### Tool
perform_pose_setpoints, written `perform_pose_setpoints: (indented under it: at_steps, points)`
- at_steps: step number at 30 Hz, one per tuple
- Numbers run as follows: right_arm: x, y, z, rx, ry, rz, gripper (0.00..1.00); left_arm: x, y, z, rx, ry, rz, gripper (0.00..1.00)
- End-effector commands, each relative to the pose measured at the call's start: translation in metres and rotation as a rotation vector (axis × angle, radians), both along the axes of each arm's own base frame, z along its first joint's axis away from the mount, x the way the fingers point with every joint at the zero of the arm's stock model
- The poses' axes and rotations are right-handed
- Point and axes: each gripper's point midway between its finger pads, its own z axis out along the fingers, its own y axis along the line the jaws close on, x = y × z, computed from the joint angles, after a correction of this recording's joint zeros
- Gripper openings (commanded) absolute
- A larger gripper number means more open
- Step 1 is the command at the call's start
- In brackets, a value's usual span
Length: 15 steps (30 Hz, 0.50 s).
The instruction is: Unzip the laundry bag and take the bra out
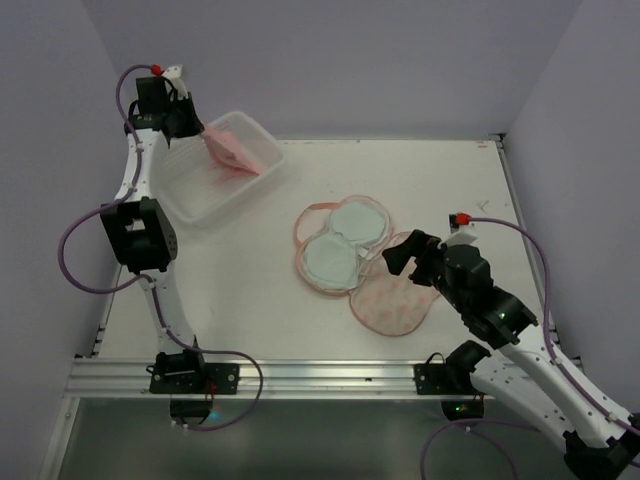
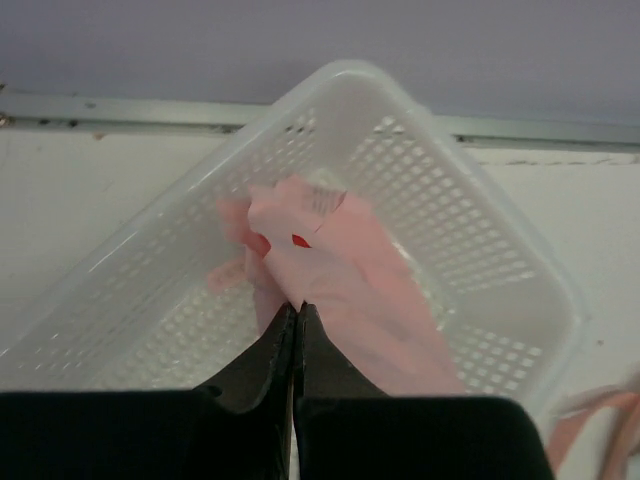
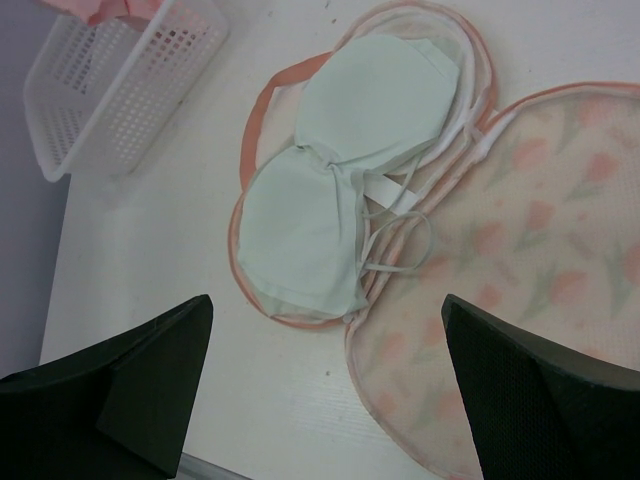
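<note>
The laundry bag (image 1: 392,300) lies unzipped and spread flat mid-table, with its printed lid (image 3: 530,230) folded out to the right. The pale mint bra (image 1: 340,240) rests cups-up in the bag's other half, its thin straps trailing onto the lid; it also shows in the right wrist view (image 3: 340,170). My right gripper (image 1: 408,252) is open and empty, hovering above the lid's edge just right of the bra (image 3: 326,300). My left gripper (image 1: 200,128) is far off at the back left, shut on a pink cloth (image 2: 340,260) over the tub.
A clear perforated plastic tub (image 1: 200,195) stands at the back left, with the pink cloth (image 1: 235,150) hanging into it; its wall shows in the left wrist view (image 2: 450,220) and the right wrist view (image 3: 110,90). Walls close the back and sides.
</note>
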Motion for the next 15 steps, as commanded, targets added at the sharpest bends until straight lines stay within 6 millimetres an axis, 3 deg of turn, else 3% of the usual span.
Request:
perform_pose_setpoints:
  at_steps: [1,4,6,8,13,15]
  points:
    - [0.007,0.009,0.021,0.024,-0.045,0.027,0.99,-0.012,0.049,-0.047,0.192,0.138,0.127,0.00]
    - [0.008,0.012,0.021,0.024,-0.039,0.037,0.99,-0.018,0.065,-0.059,0.252,0.177,0.193,0.01]
    - [0.008,0.013,0.020,0.022,-0.035,0.039,0.99,-0.021,0.076,-0.060,0.292,0.189,0.240,0.14]
    - [0.010,0.014,0.020,0.020,-0.033,0.038,0.99,-0.024,0.082,-0.060,0.311,0.201,0.270,0.20]
    - [0.010,0.014,0.022,0.021,-0.038,0.040,0.99,-0.043,0.089,-0.058,0.343,0.251,0.309,0.20]
    - [0.011,0.015,0.021,0.025,-0.042,0.043,0.99,-0.048,0.088,-0.048,0.340,0.239,0.315,0.22]
